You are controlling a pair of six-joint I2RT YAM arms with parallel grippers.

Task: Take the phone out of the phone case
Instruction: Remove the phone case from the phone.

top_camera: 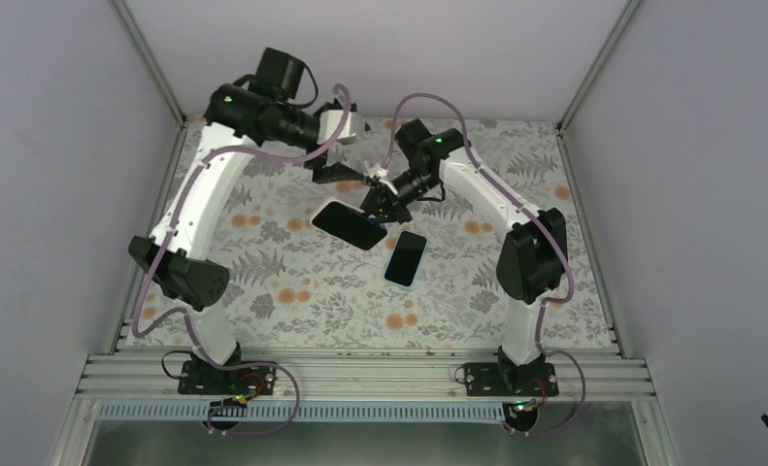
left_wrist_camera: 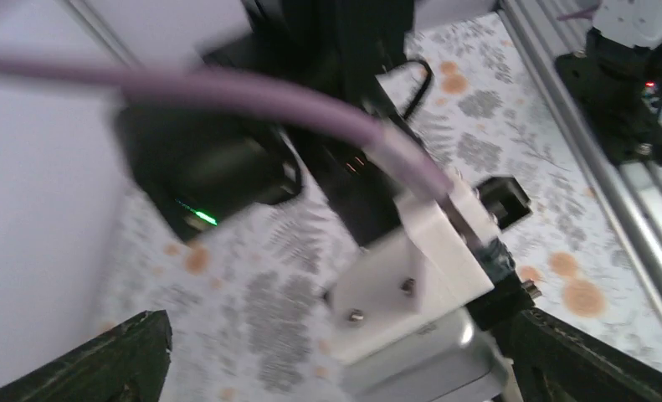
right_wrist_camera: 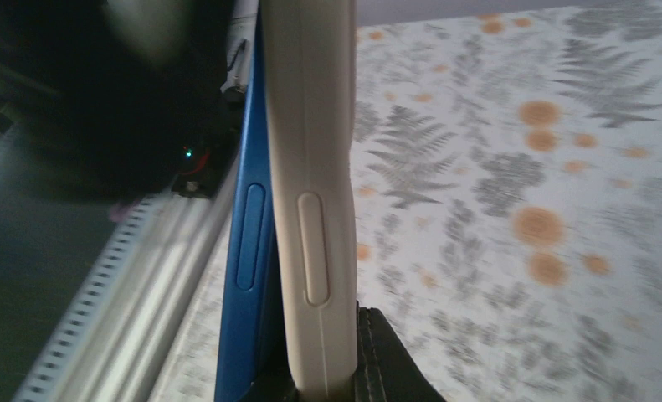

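Light: soft, even, from above; no glare
Top view: sharp except the blurred left arm; only faint shadows on the table [top_camera: 292,291]
Left wrist: motion blur throughout; cable [left_wrist_camera: 227,88] smeared; wall [left_wrist_camera: 26,209] bright, lower corners near black
Right wrist: left half dim and murky; case [right_wrist_camera: 310,167] close and soft; table pattern out of focus, more so rightwards

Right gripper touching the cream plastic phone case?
Touching. Right wrist view: right gripper has a black finger pressed against the cream plastic phone case, blue phone alongside.
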